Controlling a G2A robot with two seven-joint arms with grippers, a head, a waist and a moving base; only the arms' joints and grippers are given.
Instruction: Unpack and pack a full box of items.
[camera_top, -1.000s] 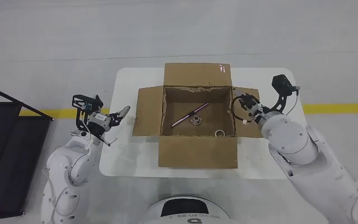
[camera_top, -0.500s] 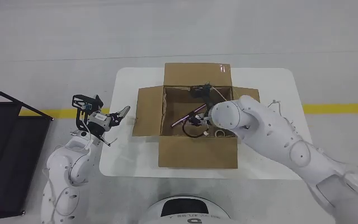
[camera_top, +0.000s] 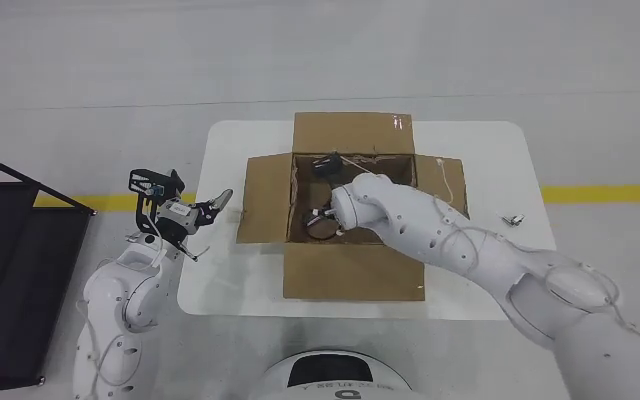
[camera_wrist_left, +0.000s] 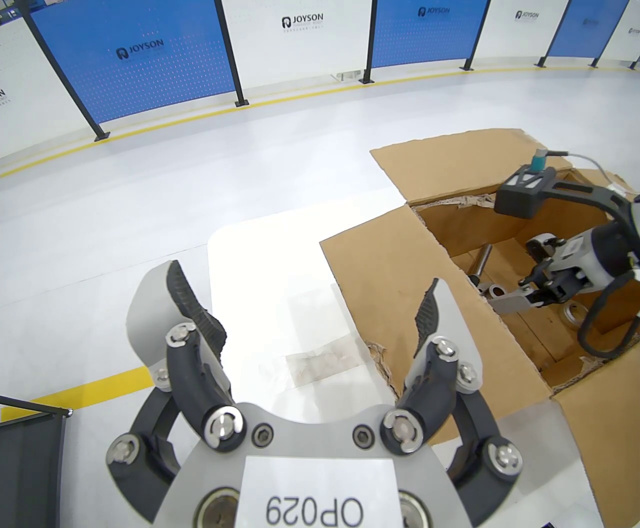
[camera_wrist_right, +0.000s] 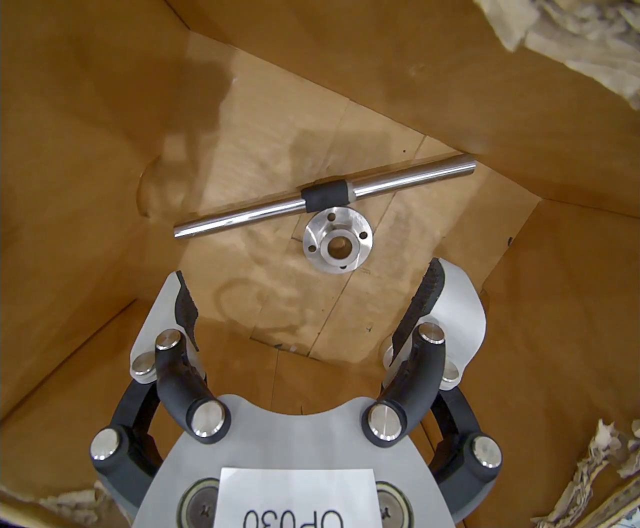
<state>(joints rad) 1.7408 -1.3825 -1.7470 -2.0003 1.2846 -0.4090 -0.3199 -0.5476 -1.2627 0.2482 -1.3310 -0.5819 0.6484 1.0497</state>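
Right arm has swung in from frame right and now reaches into the box (camera_top: 350, 272); left arm hasn't budged. White table (camera_top: 230, 140), mid-frame, carries the box, flaps splayed so contents stay reachable. Right gripper (camera_wrist_right: 307, 280) hangs over the box floor, jaws spread & empty, prob. lining up on the steel rod (camera_wrist_right: 400, 177) or the flange (camera_wrist_right: 337, 244) just beside it. Left gripper (camera_wrist_left: 305, 290), likewise spread & empty, parks at frame left, clear of the box. Small item (camera_top: 513, 219) sits near table's right edge, prob. already unpacked.

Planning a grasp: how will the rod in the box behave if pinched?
The rod looks polished and round, so likely slippery and apt to roll. Probably stiff metal, heavyish. Its black middle sleeve may grip better.
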